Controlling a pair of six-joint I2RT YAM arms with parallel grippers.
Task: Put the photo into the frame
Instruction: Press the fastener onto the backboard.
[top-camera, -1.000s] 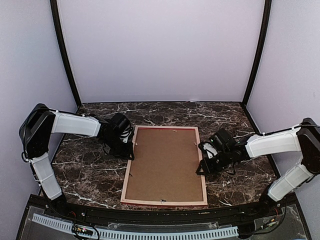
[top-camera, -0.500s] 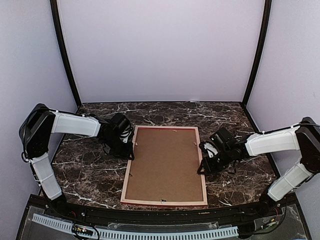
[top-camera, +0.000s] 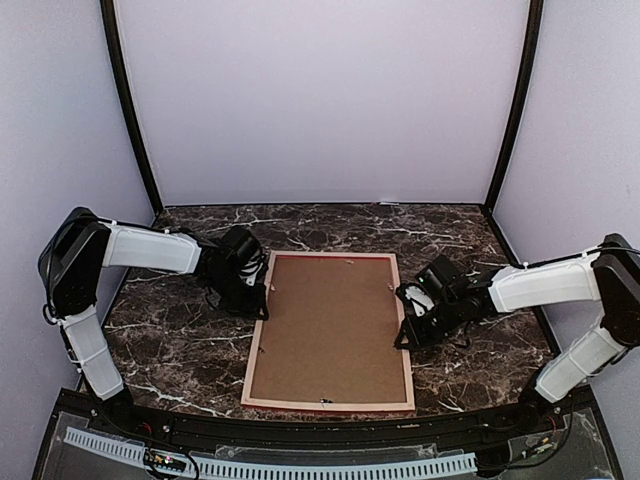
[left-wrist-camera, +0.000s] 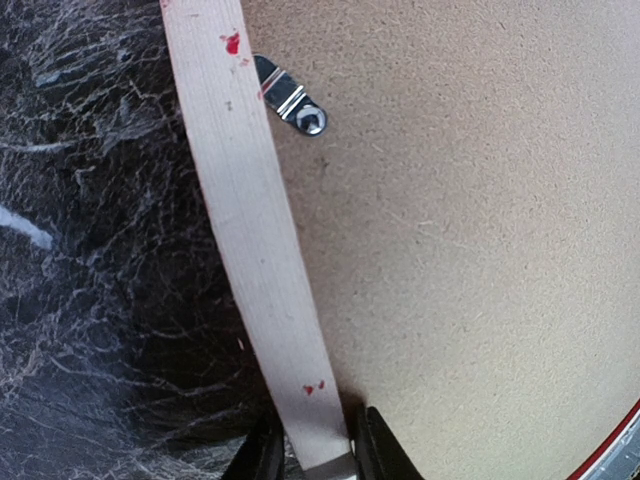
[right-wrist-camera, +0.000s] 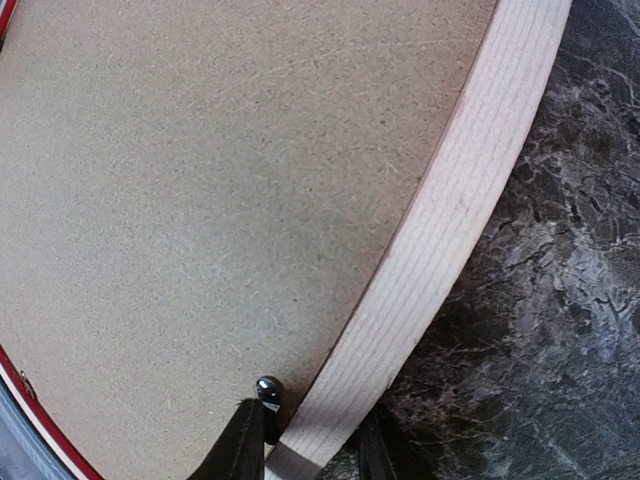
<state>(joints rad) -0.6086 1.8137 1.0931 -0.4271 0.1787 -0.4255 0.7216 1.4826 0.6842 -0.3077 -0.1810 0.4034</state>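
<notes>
The red frame (top-camera: 330, 404) lies face down on the marble table, its pale wood rear edges up and a brown backing board (top-camera: 330, 325) filling it. The photo is hidden. My left gripper (top-camera: 262, 300) is part open over the frame's left rail (left-wrist-camera: 250, 230), one finger on each side of it (left-wrist-camera: 318, 450). My right gripper (top-camera: 403, 325) straddles the right rail (right-wrist-camera: 450, 220). Its jaws (right-wrist-camera: 312, 445) are closed in on the rail, and the inner finger rests against a small metal clip (right-wrist-camera: 267, 388).
A metal turn clip (left-wrist-camera: 290, 97) sits on the backing board beside the left rail. Dark marble table (top-camera: 180, 340) surrounds the frame. Lilac walls and black corner posts (top-camera: 130, 110) enclose the back and sides.
The right gripper's jaws have narrowed onto the right rail and that arm has edged slightly inward. The left arm and the frame have not moved.
</notes>
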